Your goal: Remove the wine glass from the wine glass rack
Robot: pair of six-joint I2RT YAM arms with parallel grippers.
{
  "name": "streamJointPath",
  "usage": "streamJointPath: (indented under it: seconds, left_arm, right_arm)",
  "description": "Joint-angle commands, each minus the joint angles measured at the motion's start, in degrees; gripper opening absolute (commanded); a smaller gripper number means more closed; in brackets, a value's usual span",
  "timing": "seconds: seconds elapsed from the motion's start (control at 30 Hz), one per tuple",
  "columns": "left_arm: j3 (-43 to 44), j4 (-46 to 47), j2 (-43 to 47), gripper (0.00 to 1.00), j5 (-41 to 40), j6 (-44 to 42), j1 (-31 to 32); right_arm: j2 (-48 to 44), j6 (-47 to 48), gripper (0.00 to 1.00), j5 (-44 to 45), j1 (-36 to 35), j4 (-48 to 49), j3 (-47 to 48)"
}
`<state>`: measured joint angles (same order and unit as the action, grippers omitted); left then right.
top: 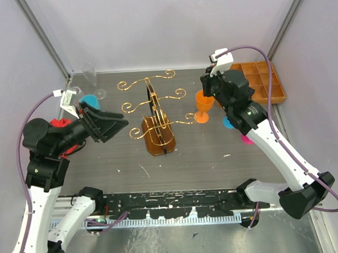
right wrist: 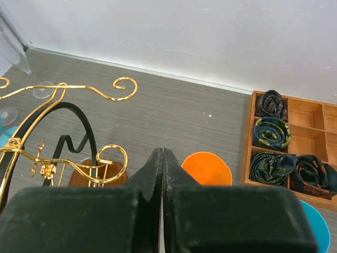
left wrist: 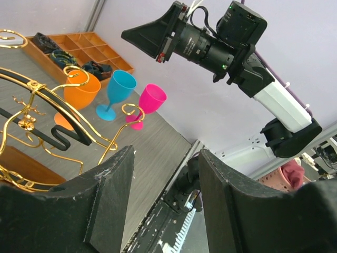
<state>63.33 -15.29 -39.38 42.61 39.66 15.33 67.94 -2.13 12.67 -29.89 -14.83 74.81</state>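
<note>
The gold wire wine glass rack (top: 154,113) stands mid-table on its brown wooden base, and I see no glass hanging from its arms. An orange wine glass (top: 204,102) stands upright on the table just right of the rack's right scroll end. My right gripper (top: 206,85) hovers above that glass, shut with nothing between its fingers; in the right wrist view the fingertips (right wrist: 164,151) sit just left of the orange wine glass's rim (right wrist: 207,169). My left gripper (top: 118,126) is open and empty, left of the rack, facing it. The left wrist view shows the rack (left wrist: 37,105) and orange glass (left wrist: 82,90).
A compartmented wooden tray (top: 266,84) with rolled ties sits at the back right. Blue (top: 228,123) and pink (top: 246,139) glasses stand under the right arm. At the back left stand clear glasses (top: 90,74) and a blue glass (top: 90,100).
</note>
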Motion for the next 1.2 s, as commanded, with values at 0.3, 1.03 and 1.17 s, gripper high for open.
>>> streamJointPath:
  seconds: [0.3,1.03,1.17]
  left_arm:
    - [-1.1,-1.7,1.2,0.30,0.2,-1.9,0.2]
    - [-3.1,-9.3,2.8,0.61,-2.3,-1.8,0.3]
    - [-3.0,-14.5,2.4,0.61,-7.4,-2.3,0.4]
  right_arm:
    - [-0.5,-4.0,0.01,-4.0,-0.2,-1.4,2.9]
    - [0.4,-11.6,0.41,1.1,-3.9,-10.1,3.7]
    - [1.1,-12.7,0.03,-2.0,-5.8,-10.4,3.4]
